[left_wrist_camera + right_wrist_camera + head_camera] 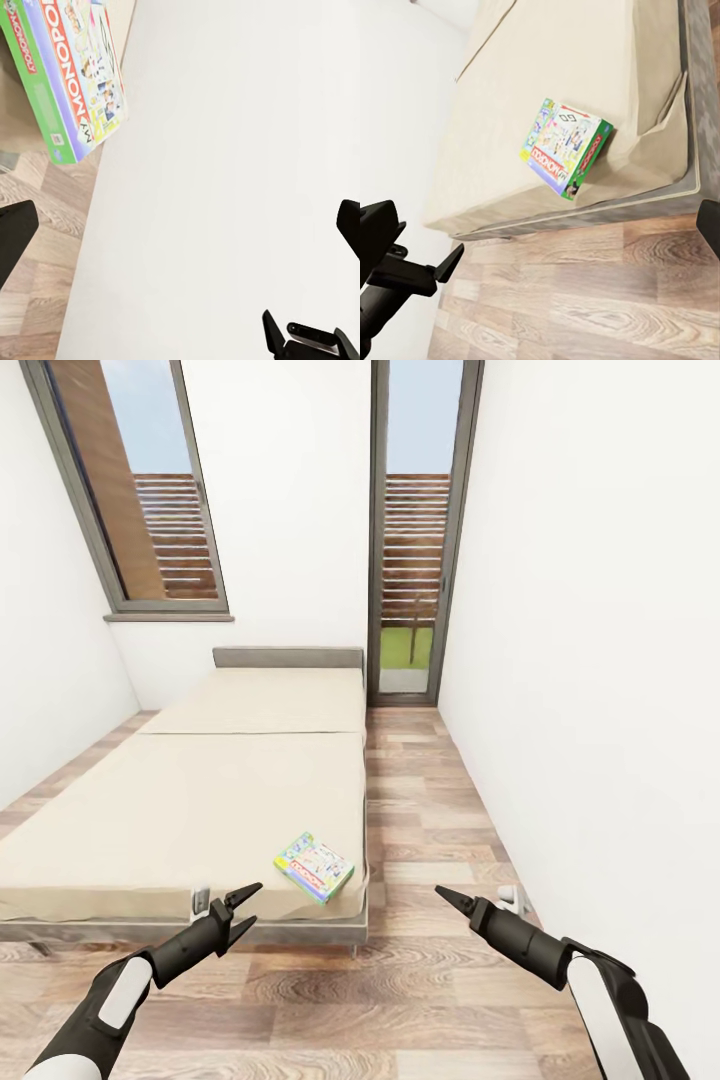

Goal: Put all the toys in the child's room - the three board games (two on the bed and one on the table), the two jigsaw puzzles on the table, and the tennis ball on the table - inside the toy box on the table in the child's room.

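One board game [314,867], a flat box with a white cover, red lettering and green edges, lies on the beige bed [200,800] near its front right corner. It also shows in the left wrist view [71,75] and the right wrist view [566,146]. My left gripper [243,910] hovers open just before the bed's front edge, left of the box and empty. Over the wood floor, to the right of the bed corner, my right gripper [450,900] is held low, its fingers [375,232] spread wide with nothing between them.
A strip of wood-plank floor [420,810] runs between the bed and the white right wall [600,660]. At its far end stands a tall glazed door [410,560]. A grey headboard [288,657] and a window [140,490] lie behind the bed.
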{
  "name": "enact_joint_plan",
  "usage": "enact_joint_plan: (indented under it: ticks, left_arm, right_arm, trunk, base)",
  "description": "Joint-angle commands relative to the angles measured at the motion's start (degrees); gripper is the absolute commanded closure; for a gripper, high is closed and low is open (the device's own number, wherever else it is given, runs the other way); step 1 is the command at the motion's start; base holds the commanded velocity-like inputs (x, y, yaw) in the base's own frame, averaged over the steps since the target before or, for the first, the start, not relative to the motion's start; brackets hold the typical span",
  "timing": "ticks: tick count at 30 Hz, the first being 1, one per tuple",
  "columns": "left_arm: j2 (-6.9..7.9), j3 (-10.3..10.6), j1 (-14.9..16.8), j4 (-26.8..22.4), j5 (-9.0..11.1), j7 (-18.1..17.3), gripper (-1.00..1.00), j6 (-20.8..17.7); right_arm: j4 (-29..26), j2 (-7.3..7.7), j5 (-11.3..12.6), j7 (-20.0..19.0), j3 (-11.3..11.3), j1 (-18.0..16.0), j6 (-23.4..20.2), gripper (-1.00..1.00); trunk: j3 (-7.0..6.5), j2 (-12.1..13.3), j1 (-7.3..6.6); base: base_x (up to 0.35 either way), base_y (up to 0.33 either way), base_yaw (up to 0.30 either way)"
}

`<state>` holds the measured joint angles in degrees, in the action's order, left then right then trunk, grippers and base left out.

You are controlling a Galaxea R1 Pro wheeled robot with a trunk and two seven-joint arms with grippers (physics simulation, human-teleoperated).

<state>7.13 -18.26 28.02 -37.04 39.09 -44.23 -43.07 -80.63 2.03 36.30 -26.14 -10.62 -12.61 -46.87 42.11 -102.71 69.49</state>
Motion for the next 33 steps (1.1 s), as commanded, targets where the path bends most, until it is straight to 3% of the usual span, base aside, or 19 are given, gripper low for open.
enact_joint_plan:
  ticks: [1,14,33]
  left_arm:
    - [-0.01,-0.1,0.0,0.0,0.1,-0.1,-1.00,-0.3]
    - [0.01,-0.2,0.0,0.0,0.1,-0.2,-1.00,-0.4]
    - [0.40,-0.2,0.0,0.2,0.0,0.1,-1.00,-0.3]
  right_arm:
    - [0.0,-0.04,-0.1,-0.2,-0.1,0.0,-0.3,-1.00]
    - [0.1,-0.10,-0.2,-0.2,0.0,0.0,-0.2,-1.00]
    - [0.0,-0.10,-0.2,-0.3,0.2,0.0,0.0,-1.00]
  trunk:
    - [0.05,0.0,0.00]
    - [0.05,0.0,0.00]
    - [3.46,-7.6,4.17]
  base:
    - [0.011,0.007,0.000]
    - [0.003,0.002,0.000]
    - [0.000,0.000,0.000]
